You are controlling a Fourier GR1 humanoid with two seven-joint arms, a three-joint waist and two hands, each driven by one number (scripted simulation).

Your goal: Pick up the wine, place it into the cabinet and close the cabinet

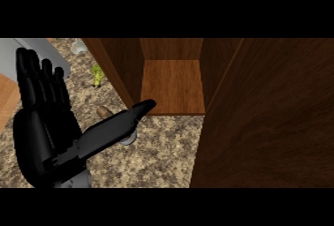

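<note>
Speckled counter [157, 154], cabinet [173, 84] open, left hand [46, 132] fingers straight, wine partly seen behind the thumb.

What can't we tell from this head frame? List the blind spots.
- Wine: bottle only partly visible; its brown neck and pale end peek out from behind the left hand, whose thumb covers the rest.
- Right hand: not visible anywhere in the head view.
- Cabinet: open door fills the right side, hiding whatever is behind it.
- Small green object on the counter: too small to identify.
</note>
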